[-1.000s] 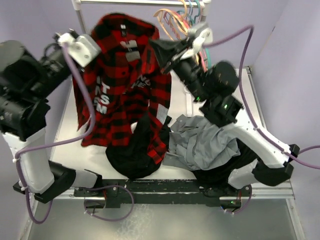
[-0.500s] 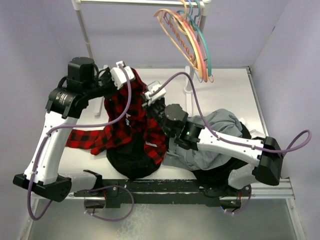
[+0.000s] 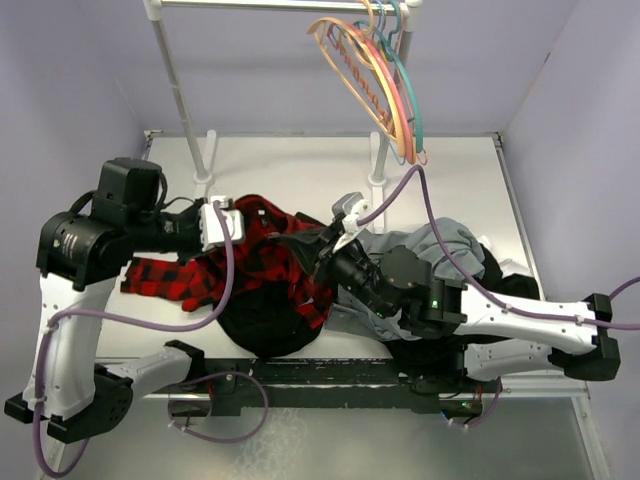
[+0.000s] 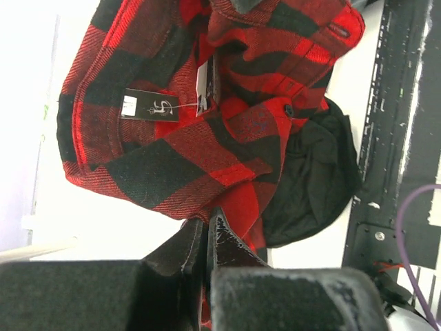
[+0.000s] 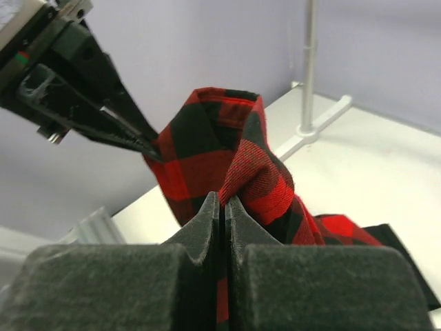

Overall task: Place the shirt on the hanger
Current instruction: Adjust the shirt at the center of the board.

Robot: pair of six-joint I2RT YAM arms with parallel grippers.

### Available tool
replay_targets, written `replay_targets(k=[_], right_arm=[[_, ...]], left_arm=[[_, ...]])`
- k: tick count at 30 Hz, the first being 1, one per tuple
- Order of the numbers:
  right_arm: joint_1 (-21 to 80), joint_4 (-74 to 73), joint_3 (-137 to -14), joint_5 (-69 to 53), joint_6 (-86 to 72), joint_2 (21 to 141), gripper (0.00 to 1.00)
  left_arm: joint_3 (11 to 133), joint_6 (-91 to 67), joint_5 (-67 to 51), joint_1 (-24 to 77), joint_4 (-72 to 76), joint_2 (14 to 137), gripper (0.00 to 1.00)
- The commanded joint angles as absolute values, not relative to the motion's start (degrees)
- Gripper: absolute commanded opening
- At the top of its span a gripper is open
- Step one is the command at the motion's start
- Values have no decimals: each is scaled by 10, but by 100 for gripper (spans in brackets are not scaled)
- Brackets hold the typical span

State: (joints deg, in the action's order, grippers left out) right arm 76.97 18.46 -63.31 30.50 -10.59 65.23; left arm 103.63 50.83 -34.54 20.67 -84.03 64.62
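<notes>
where the white tabletop [image 3: 300, 170] meets the arm bases, a plain black garment [image 3: 262, 328] lies bunched, with a crumpled plain grey garment [image 3: 445, 250] to its right. the red-and-black plaid flannel shirt [image 3: 270, 262] is held up over the black one's far edge, one sleeve trailing left. the left hand [image 3: 245, 216] is closed on a fold at the shirt's top left, and the right hand [image 3: 298, 243] is clamped on a raised fold just beside it. the pale tan triangular hanger [image 3: 345, 77] hangs on the far rail [image 3: 280, 5], well apart from the shirt.
</notes>
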Motion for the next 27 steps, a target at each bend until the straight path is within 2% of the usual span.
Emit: replay_targets(k=[1,9,12,21,24,27], right_arm=[[817,93,-692,311,-157,645,0],[847,89,-731,225,-152,587,0],[849,72,-757,206,-134,587,0],[859,13,-863,132,-102,606,0],[859,-7,-852,122,-119,606,0],[859,0,-789,165,-149,596,0]], left_arm=[[1072,515,-340,212,-888,635,0],[1327,460,-335,242,-889,669,0],[1371,454,-320,249,-888,674,0],[1367,459,-265,251,-887,660,0],[1351,467,-228,251,-887,652,0],[1268,477,-202,251,-877,636,0]])
